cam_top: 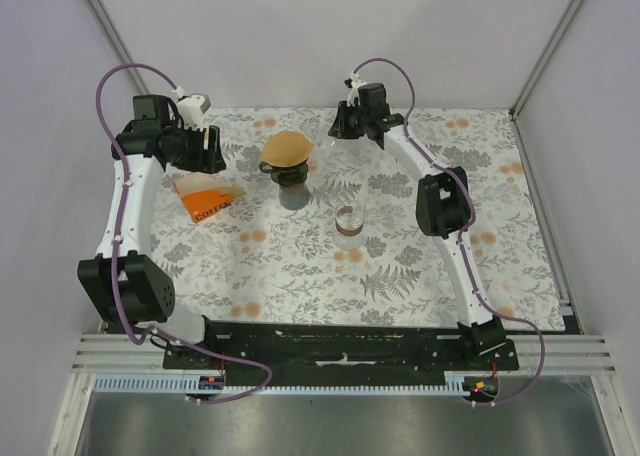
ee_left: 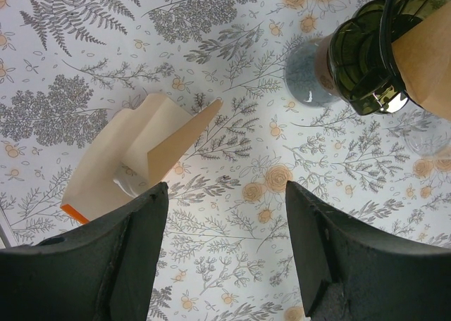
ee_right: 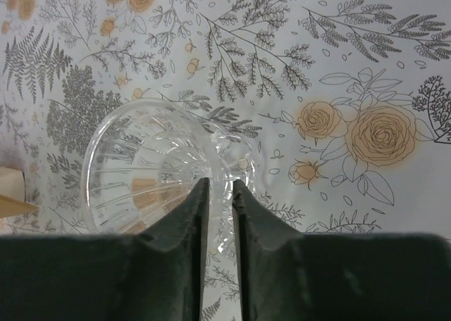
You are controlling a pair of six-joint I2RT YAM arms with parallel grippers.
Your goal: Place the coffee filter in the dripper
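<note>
The brown paper coffee filter [cam_top: 287,148] is seated open-side up in the dark green translucent plastic dripper [cam_top: 284,174]. The dripper stands on a grey-blue round cup [cam_top: 295,197] at the far middle of the counter [cam_top: 420,266].

In the left wrist view, the filter [ee_left: 423,67] fills the dripper [ee_left: 359,60] above the cup [ee_left: 304,74].

A clear ribbed glass tumbler [cam_top: 350,219] stands upright near the cup, on its near right side and apart from it. A beige and orange filter packet [cam_top: 205,198] lies flat to the left of the cup with its flap raised [ee_left: 134,152].

The left claw [cam_top: 213,154] hangs above the counter with its fingers spread wide apart [ee_left: 225,194]. The packet lies just beside its left finger in the wrist view.

The right claw [cam_top: 338,131] is low at the far edge. Its fingers are drawn almost together, leaving a narrow slit [ee_right: 217,184]. A clear ribbed vessel is at its fingertips in the wrist view.

The counter carries a white cloth printed with grey ferns and orange roses. Pale walls with metal corner posts [cam_top: 548,46] enclose it. A black base rail [cam_top: 340,341] runs along the near edge.
</note>
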